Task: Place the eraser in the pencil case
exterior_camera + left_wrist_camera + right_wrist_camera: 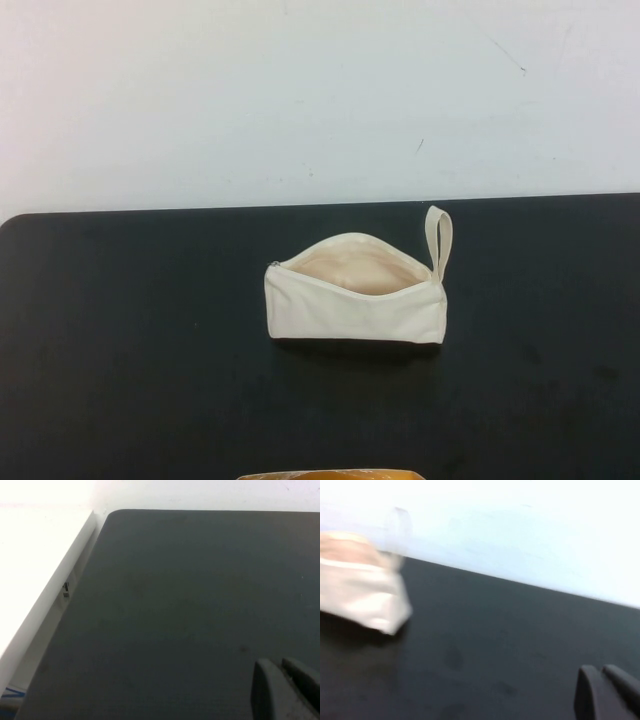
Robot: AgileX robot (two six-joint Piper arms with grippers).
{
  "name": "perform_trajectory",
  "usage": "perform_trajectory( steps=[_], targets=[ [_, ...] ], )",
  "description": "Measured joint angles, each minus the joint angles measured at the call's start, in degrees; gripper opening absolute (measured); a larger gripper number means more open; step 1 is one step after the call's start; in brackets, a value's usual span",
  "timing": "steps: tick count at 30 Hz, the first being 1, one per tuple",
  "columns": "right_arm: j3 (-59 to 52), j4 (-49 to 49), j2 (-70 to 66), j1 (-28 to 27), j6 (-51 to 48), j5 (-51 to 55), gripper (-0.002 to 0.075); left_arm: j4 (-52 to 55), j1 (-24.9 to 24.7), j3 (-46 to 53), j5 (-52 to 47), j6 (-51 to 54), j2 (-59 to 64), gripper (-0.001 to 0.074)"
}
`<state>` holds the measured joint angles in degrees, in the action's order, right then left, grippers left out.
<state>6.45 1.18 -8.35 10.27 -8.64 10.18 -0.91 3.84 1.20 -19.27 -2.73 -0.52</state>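
Observation:
The cream-white pencil case point(355, 305) lies in the middle of the black table point(120, 340), its zip open and its beige lining showing, with its wrist loop point(439, 240) at the right end. It also shows blurred in the right wrist view point(360, 595). The eraser is not visible in any view. My left gripper point(277, 664) is shut and empty over bare table, with the case out of its view. My right gripper point(600, 669) is shut and empty over bare table, off to the side of the case. Neither gripper shows in the high view.
A white wall stands behind the table's far edge point(320, 203). A white ledge point(40, 580) runs beside the table's rounded corner in the left wrist view. A tan-orange edge point(330, 474) shows at the table's near side.

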Motion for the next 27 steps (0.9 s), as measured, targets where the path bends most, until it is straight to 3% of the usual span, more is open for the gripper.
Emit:
perform_trajectory(
  steps=[5, 9, 17, 27],
  targets=[
    [-4.35, -0.39, 5.12, -8.01, 1.49, -0.49, 0.0, 0.0, 0.0, 0.0, 0.0, 0.0, 0.0, -0.0003],
    [-6.58, -0.43, 7.06, -11.42, 2.87, -0.82, 0.0, 0.0, 0.0, 0.0, 0.0, 0.0, 0.0, -0.0003],
    [-7.99, 0.36, 8.86, -12.27, 8.64, 4.67, 0.0, 0.0, 0.0, 0.0, 0.0, 0.0, 0.0, -0.0003],
    [-7.97, 2.22, 8.86, -15.73, 8.64, 9.46, 0.0, 0.0, 0.0, 0.0, 0.0, 0.0, 0.0, -0.0003]
  ],
)
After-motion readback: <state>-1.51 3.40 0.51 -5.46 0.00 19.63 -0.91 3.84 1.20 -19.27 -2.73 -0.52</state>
